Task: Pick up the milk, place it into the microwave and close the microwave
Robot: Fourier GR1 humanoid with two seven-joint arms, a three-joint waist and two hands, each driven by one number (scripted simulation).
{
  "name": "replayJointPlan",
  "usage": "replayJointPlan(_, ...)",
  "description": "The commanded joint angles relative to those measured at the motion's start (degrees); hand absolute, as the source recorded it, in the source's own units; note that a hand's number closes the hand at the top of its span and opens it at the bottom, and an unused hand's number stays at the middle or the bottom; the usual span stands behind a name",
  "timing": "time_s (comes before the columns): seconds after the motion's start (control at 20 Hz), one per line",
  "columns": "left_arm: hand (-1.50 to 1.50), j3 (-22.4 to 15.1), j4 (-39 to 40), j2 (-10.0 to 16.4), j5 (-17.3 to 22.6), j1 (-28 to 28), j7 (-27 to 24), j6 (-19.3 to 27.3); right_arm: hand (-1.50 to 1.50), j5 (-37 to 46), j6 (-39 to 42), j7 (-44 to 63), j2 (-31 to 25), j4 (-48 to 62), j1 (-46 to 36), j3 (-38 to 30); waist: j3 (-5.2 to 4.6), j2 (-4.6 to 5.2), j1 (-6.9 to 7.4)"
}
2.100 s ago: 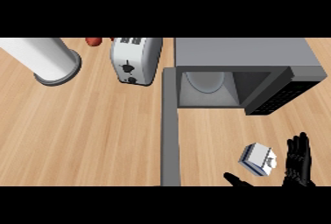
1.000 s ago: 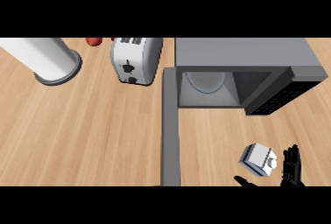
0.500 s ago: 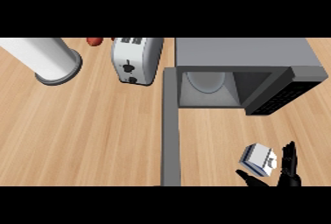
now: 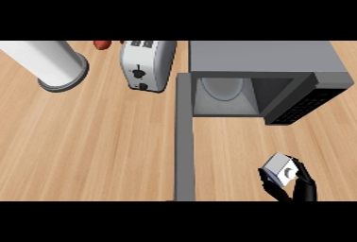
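Change: the black right hand (image 4: 301,188), open beside it a moment ago, is now curling thumb and fingers round the small white-and-blue milk carton (image 4: 282,168).
Meaning: the grasp is looking made, and the lift is probably coming next.
Milk: sitting near right, in front of the grey box microwave (image 4: 265,56).
Door: the grey microwave door (image 4: 184,142) is standing open, left of the carton.
Surroundings: the silver toaster (image 4: 146,64) and white upright cylinder (image 4: 49,61) are standing far left, well apart.
Obstruction: only the open door's edge is needing care.
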Motion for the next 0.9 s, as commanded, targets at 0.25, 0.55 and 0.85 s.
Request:
replayJointPlan(0.25,-1.50,1.0,2.6,-1.1,-3.0,-1.7,-2.3,-1.9,1.50,-0.4,3.5,-7.3,0.2,1.1,-2.3,-0.6,0.10,0.05,-0.17)
replayJointPlan(0.55,-1.50,-0.4,-1.1,-0.3,0.3,-1.4,2.0,0.8,1.50,3.6,12.4,-0.6,-4.4,3.3,-12.4,5.6,0.16,0.13,0.68)
replayJointPlan(0.85,-1.50,2.2,1.4,-0.1,1.7,0.3,0.0,-2.3,1.50,2.9,18.0,1.0,-1.8,-0.2,-13.5,8.9,0.09,-0.02,0.08)
